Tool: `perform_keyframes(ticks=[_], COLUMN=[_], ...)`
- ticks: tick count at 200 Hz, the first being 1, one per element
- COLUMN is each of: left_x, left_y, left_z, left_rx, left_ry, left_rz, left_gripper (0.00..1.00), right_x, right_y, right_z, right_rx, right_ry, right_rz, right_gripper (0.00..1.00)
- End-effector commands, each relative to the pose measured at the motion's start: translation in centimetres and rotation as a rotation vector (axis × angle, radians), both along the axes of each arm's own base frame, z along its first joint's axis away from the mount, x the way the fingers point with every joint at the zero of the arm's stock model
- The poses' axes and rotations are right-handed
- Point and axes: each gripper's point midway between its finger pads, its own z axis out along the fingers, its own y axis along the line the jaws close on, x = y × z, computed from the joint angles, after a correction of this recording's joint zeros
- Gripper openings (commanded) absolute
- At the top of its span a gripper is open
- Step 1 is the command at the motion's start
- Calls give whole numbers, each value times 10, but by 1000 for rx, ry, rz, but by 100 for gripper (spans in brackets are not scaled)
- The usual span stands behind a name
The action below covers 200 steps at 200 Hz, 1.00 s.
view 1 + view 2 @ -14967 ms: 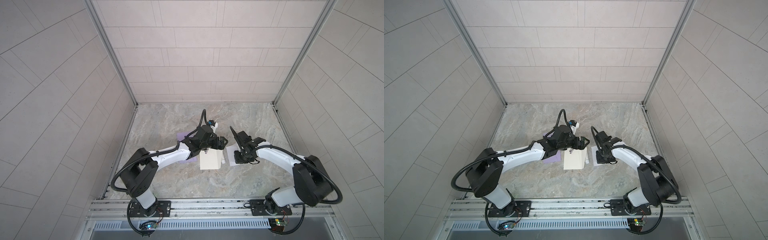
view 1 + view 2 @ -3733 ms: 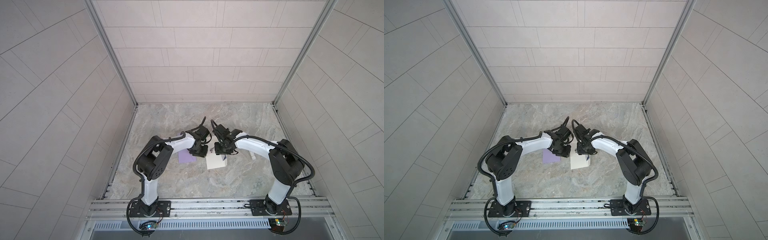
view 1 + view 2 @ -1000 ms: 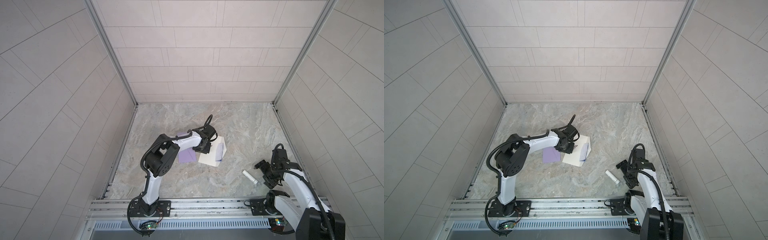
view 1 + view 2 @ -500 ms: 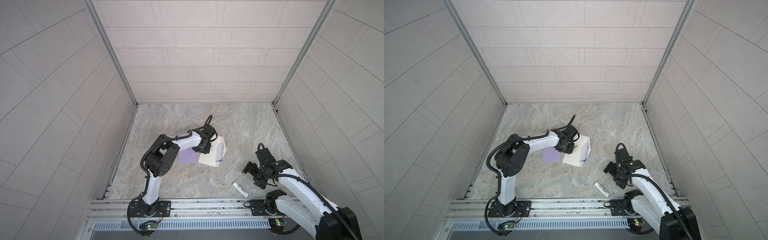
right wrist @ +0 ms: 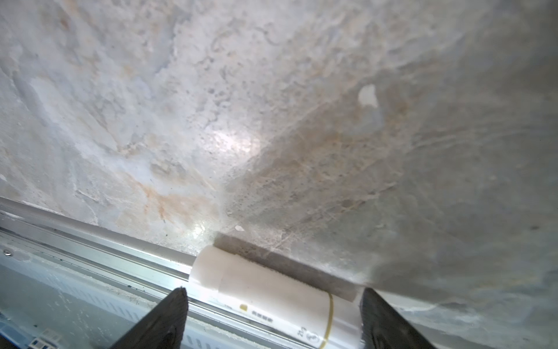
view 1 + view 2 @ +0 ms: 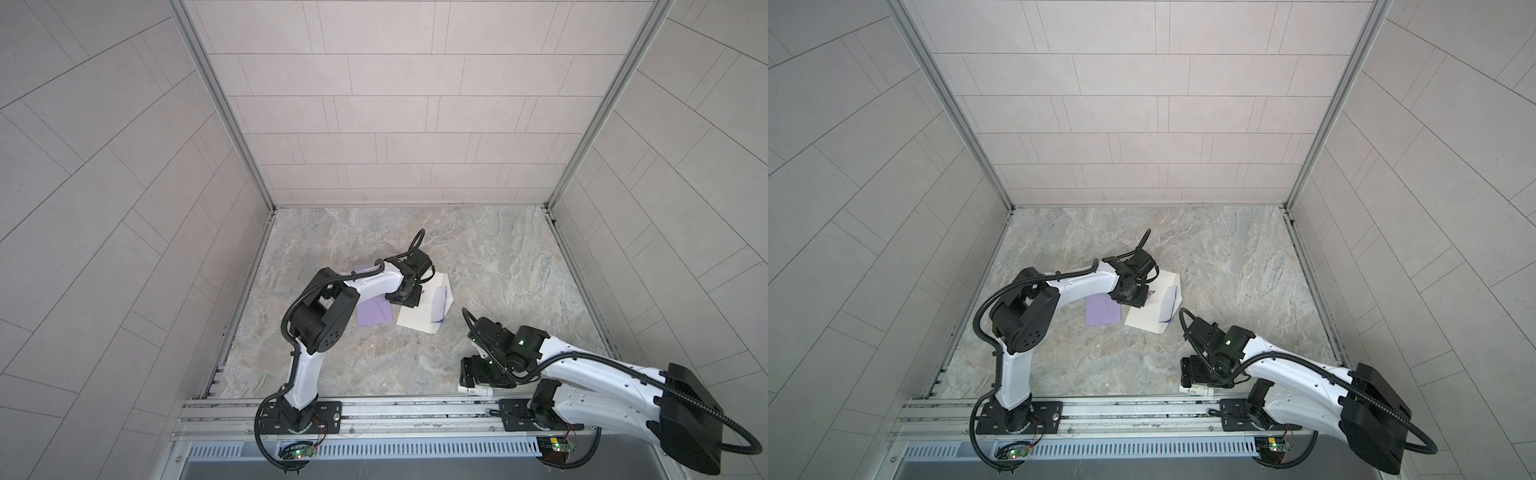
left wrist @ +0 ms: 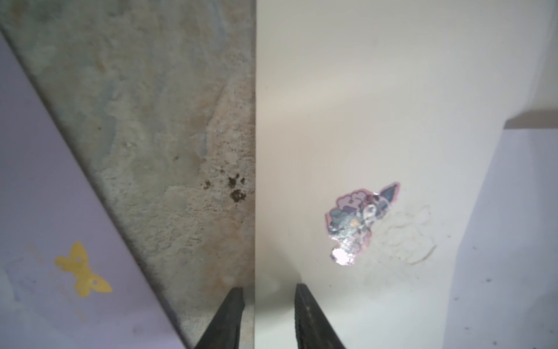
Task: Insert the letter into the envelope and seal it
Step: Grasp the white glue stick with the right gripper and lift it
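left claw (image 7: 268,305) part-open, straddling the white envelope's (image 7: 377,121) edge, gripping nothing

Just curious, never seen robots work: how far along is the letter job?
Done: unclear; I cannot see a letter inside the white envelope, and a purple sheet lies beside it. In hand: left pincer sits on the envelope's edge; right pincer, open, straddles a glue stick at the table's front edge. Left: gluing and shutting the open flap.

glue stick (image 5: 271,297): far end cut off by right wrist frame edge | its label print: too blurred to read | purple sheet (image 6: 374,318): partly hidden under left arm in both top views
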Motion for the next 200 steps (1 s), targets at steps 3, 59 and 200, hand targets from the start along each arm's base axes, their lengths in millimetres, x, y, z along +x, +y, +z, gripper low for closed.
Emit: perform_keyframes(ticks=[3,59,200], left_x=[-34,-36,-36], left_y=[22,20,15], left_z=[-34,-36,-35], left_rx=[112,120,131], left_ry=[149,158,161], left_rz=[2,-8,-20], left_gripper=[37,37,37], right_x=[1,0,-14], right_y=[-3,4,4], right_z=[-3,1,-17], right_rx=[-114,-177,-259], right_ry=[-52,-84,-50], right_rz=[105,223,428], right_gripper=[91,91,87])
